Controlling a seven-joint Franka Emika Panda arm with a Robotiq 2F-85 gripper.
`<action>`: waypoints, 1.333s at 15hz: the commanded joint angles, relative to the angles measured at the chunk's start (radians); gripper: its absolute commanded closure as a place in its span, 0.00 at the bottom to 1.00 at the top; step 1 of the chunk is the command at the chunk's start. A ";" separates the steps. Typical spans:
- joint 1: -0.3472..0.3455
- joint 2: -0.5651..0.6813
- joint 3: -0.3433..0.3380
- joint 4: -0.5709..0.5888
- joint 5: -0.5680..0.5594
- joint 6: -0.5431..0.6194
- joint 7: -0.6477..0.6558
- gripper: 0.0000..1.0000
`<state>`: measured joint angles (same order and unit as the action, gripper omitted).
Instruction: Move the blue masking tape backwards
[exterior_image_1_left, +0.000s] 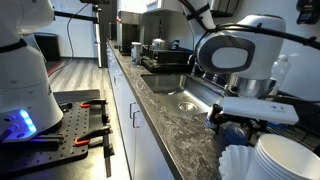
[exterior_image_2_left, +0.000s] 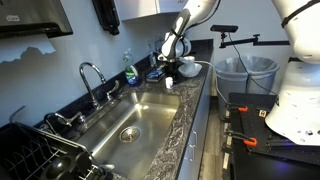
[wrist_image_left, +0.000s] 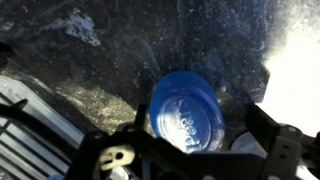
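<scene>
The blue masking tape is a low round blue roll with pale lettering on its top; its centre does not look hollow in the wrist view. It lies on the dark speckled counter (wrist_image_left: 110, 60). My gripper (wrist_image_left: 200, 135) is straight above it, fingers spread to either side, with a gap on the right of the roll. In both exterior views the gripper (exterior_image_1_left: 237, 122) (exterior_image_2_left: 170, 62) hangs low over the counter beside the sink, with a bit of blue under it (exterior_image_1_left: 236, 131) (exterior_image_2_left: 157, 73).
A stack of white cups (exterior_image_1_left: 287, 157) and a small white cup (exterior_image_1_left: 238, 160) stand close to the gripper. The steel sink (exterior_image_2_left: 140, 118) with its faucet (exterior_image_2_left: 90, 75), a soap bottle (exterior_image_2_left: 130, 72), a dish rack (exterior_image_2_left: 40, 152) and pots (exterior_image_1_left: 158, 46) line the counter.
</scene>
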<state>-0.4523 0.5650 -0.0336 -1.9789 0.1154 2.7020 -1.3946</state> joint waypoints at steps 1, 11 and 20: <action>-0.014 0.007 0.005 0.018 -0.026 -0.014 -0.011 0.00; 0.025 -0.041 -0.055 -0.007 -0.095 0.004 0.059 0.60; 0.097 -0.209 -0.211 -0.069 -0.271 -0.028 0.356 0.60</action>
<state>-0.3793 0.4450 -0.2116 -1.9990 -0.1176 2.7003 -1.1375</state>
